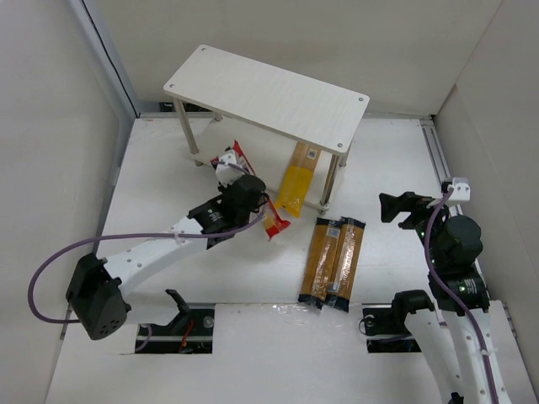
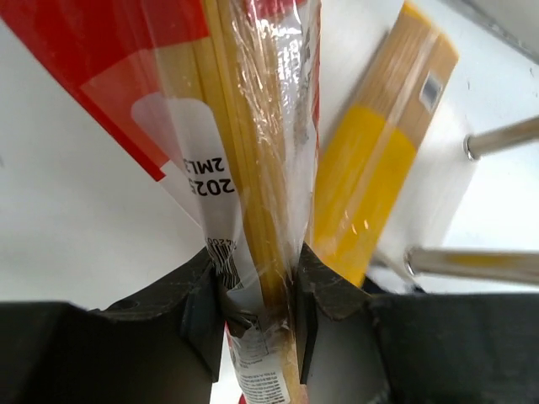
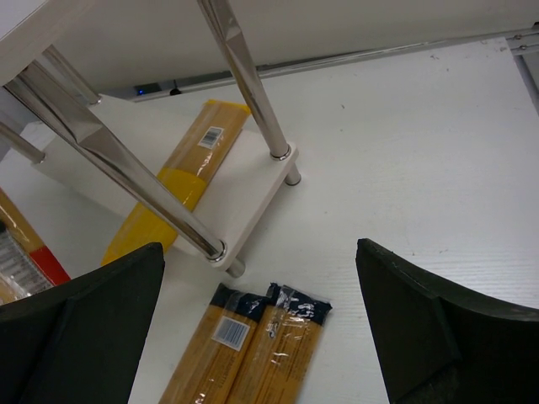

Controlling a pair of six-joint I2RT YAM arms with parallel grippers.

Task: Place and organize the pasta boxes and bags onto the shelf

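My left gripper (image 1: 246, 192) is shut on the red-and-orange pasta package (image 1: 274, 221), holding it in front of the shelf (image 1: 269, 94). In the left wrist view the fingers (image 2: 202, 303) pinch the package (image 2: 253, 151) near its middle. The bright yellow bag (image 1: 299, 178) lies tilted with its far end on the shelf's lower board; it also shows in the left wrist view (image 2: 370, 168) and in the right wrist view (image 3: 164, 194). Two clear bags of golden-brown spaghetti (image 1: 333, 261) lie side by side on the table, to the left of my open, empty right gripper (image 3: 261, 328), which hovers at the right (image 1: 396, 206).
The shelf's metal legs (image 3: 244, 76) and its lower board (image 3: 253, 181) stand close to the yellow bag. White walls enclose the table on the left, back and right. A rail (image 1: 438, 156) runs along the right edge.
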